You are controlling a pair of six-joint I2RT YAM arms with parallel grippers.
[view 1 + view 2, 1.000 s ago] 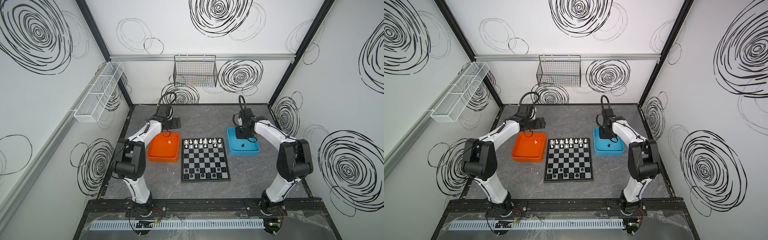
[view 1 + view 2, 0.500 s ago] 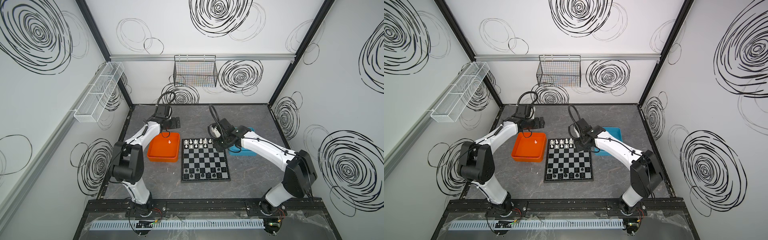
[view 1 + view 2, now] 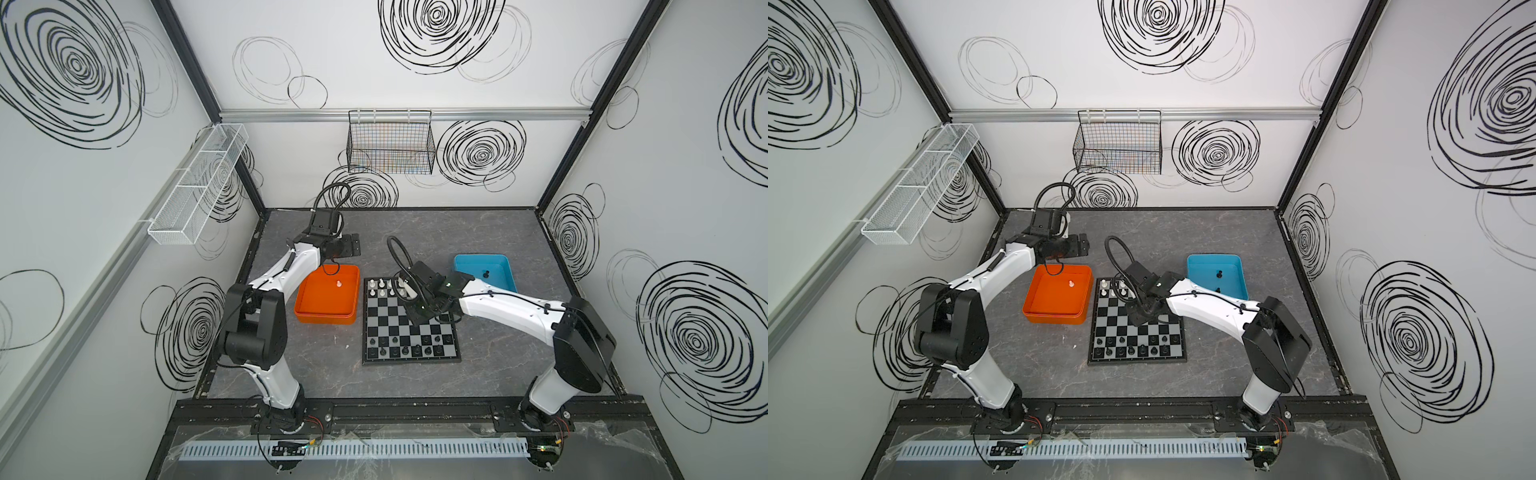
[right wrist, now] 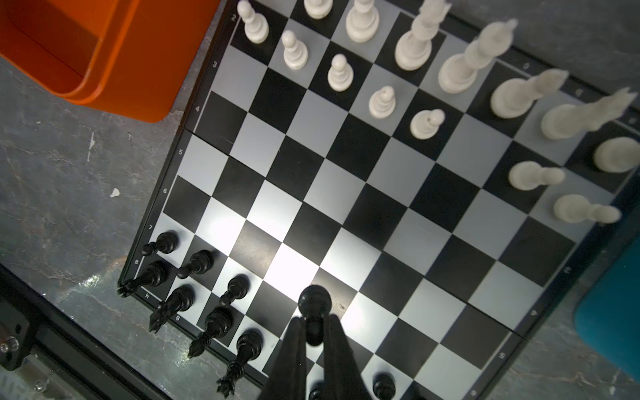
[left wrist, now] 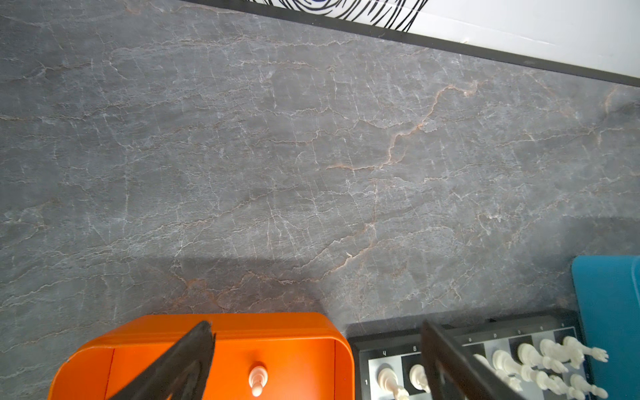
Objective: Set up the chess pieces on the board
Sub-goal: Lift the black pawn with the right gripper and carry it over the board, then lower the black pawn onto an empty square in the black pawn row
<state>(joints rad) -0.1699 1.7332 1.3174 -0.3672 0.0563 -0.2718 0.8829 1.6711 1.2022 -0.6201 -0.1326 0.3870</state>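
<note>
A: So where is the black pawn (image 4: 314,301)?

B: Pinched tight in the right gripper (image 4: 315,320), up over the board (image 4: 346,194), near the other black pieces (image 4: 235,285).

A: How should it land?

B: I'd go down slow and straight, so it bumps nobody. The left gripper (image 5: 316,325) is wide open near the orange tray (image 5: 225,329).

Robot lab cell: swirl-printed wall panels (image 3: 353,83), black frame posts (image 3: 187,54), base rail (image 3: 415,411).

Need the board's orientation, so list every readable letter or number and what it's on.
"2" "3" "4" "5" "6" "7" "8": black border of the black-and-silver checked chessboard, right wrist view.
"h", "g": same border, round the corner from "8".
"1": same border, left wrist view.
Other border marks: too blurred.
</note>
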